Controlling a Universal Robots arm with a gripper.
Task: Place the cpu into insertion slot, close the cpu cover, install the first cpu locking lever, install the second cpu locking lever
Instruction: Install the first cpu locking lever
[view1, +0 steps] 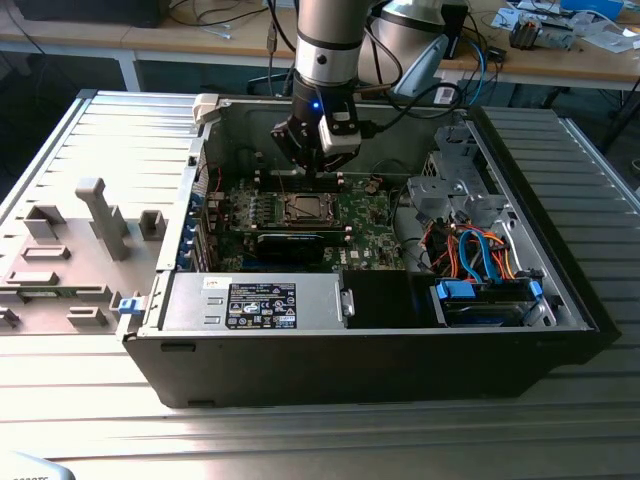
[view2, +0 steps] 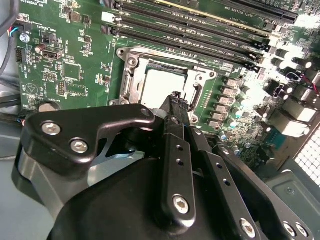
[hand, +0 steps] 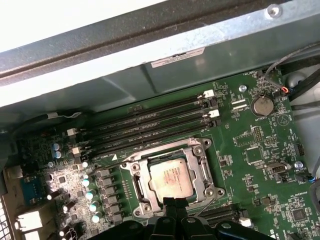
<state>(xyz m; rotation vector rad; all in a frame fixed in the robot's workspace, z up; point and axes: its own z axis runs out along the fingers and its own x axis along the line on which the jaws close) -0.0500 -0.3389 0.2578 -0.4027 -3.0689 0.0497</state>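
The claw (view2: 179, 102) is hanging well above the near edge of the insertion slot (hand: 170, 177), its two fingers (view2: 175, 150) lying pressed together with nothing showing between them, so it is reading as narrowed and empty. In the first wrist view its tips (hand: 175, 202) are hovering well above the slot's metal rim.

The cpu (hand: 171, 178) is already lying flat inside the slot, its pale grey metal top facing up and its edges sitting square to the frame. The cpu cover (view2: 134, 75) appears to be down around the chip, its window framing the metal top, though whether it is fully seated I cannot tell. Whether either locking lever is hooked I cannot tell.

Judging by looks, the chip is light, stiff and smooth-topped, with a delicate underside; it is best taken only by two opposite edges, never pressed from above at a tilt. The cover is thin springy sheet metal, easy to bend, and is best pushed at its free edge, away from the hinge.

Beyond the slot, the long memory slots (hand: 150, 122) are running alongside it toward the case wall (hand: 150, 75), and a coin battery (hand: 261, 105) is sitting further off on the green board (hand: 260, 150).

In the exterior view the arm (view1: 327, 40) is reaching down into the open computer case (view1: 400, 350) from above, wrist nearly vertical, with the claw directly above the slot.
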